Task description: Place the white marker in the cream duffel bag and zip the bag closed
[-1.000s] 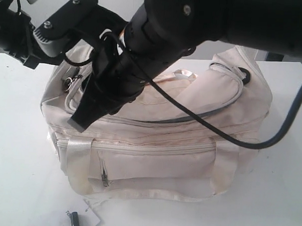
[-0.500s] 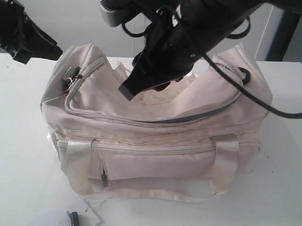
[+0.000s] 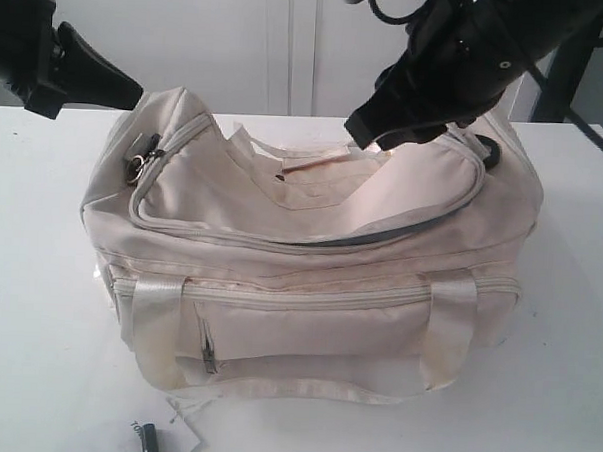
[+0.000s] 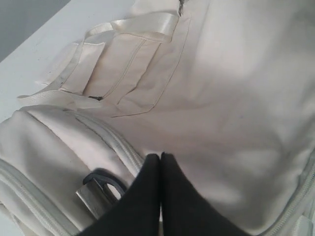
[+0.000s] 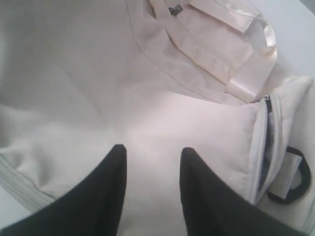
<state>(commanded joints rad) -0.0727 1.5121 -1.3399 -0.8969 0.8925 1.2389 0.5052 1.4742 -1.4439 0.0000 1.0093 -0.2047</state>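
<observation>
Bag (image 3: 309,286) sits on the white surface (image 3: 36,355), long side to the camera, curved zip (image 3: 381,237) gaping dark along the flap. Left jaws pinched together on nothing, poised just off the bag's left end. Right jaws part open, empty, hovering above the flap near the black ring (image 3: 488,152) at the right end.

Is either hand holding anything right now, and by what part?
Nothing is held: the left hand is shut empty, the right hand open and empty above the cream duffel bag.
</observation>
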